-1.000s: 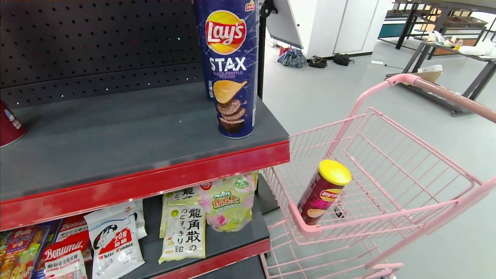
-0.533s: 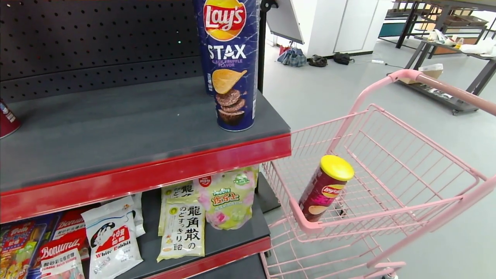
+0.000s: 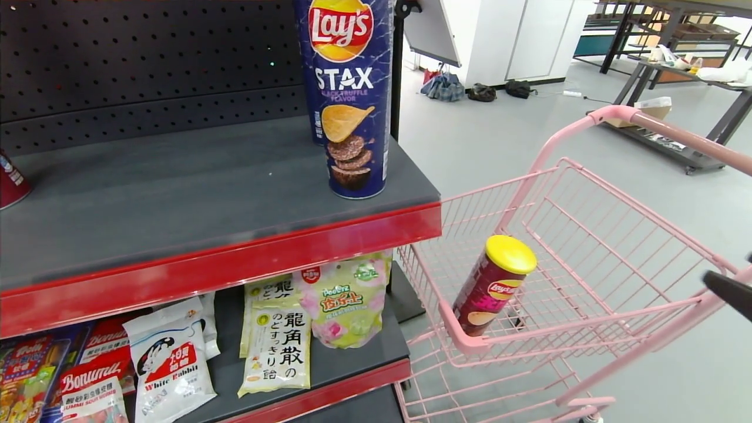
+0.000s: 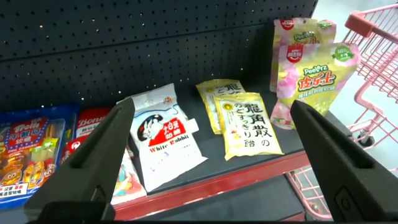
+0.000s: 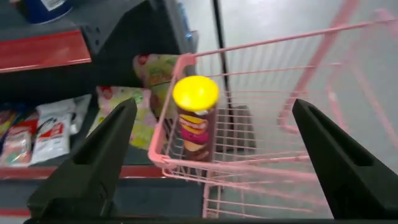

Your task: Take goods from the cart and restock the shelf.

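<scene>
the dark red chip can [image 3: 492, 288] with a yellow lid sits in the pink cart [image 3: 461, 343], tilted, leaning in the corner nearest the shelf [image 3: 176, 188], its lid uppermost

the right end effector [image 5: 212, 106] hangs above and in front of the cart with its fingers [image 5: 93, 168] spread wide and nothing between them; in its wrist view the can lies between the two fingers but farther off, not touched. one dark finger shows at the right edge of the head view, beside the cart's rim

the left end effector [image 4: 212, 104] is also wide and holds nothing, facing the lower shelf, where a white candy bag [image 4: 165, 140], a pale yellow bag [image 4: 252, 124] and a pink and green bag [image 4: 311, 74] lie

on the upper shelf a tall blue chip can [image 3: 351, 100] stands upright near the right front corner, close to the red edge, and part of a red can [image 3: 9, 182] shows at the far left
</scene>
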